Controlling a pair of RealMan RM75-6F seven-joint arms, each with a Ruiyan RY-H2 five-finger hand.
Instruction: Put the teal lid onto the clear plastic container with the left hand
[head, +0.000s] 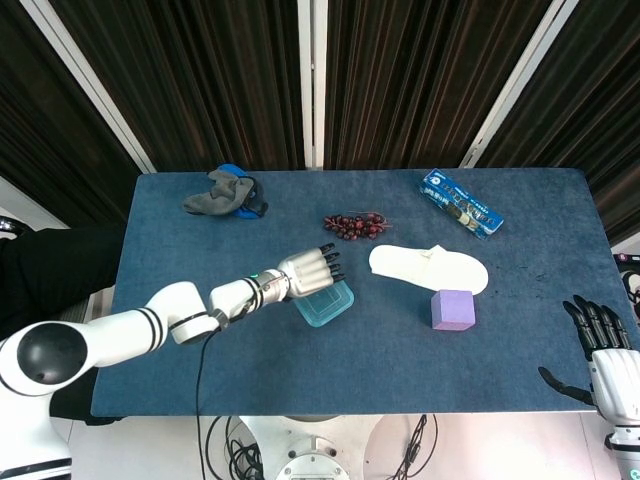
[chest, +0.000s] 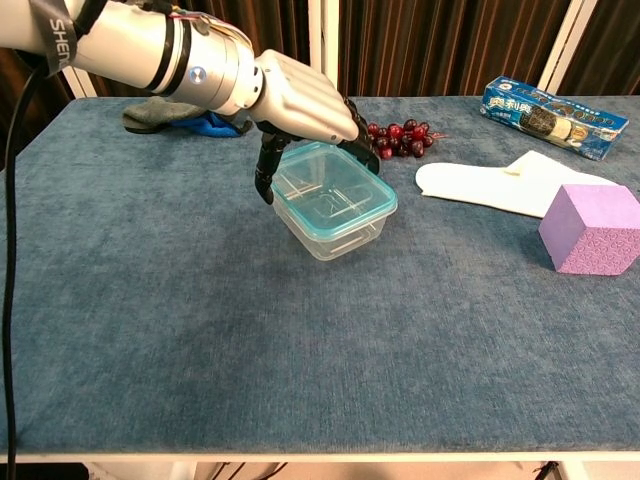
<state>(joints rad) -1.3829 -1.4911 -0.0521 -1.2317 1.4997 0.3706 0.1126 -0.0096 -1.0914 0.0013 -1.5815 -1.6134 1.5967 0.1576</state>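
The teal lid (chest: 335, 195) lies on top of the clear plastic container (chest: 335, 240) near the middle of the blue table, roughly lined up with its rim. My left hand (chest: 300, 100) arches over the lid's far-left part, thumb at the lid's left edge and fingers at its far edge, still holding it. From the head view the left hand (head: 305, 272) covers the upper left of the lid (head: 327, 302). My right hand (head: 605, 350) hangs off the table's right front corner, fingers apart, holding nothing.
A bunch of red grapes (chest: 400, 135) lies just behind the container. To the right are a white slipper (chest: 490, 185), a purple cube (chest: 595, 228) and a blue snack pack (chest: 552, 117). A grey and blue cloth (head: 225, 193) sits at the back left.
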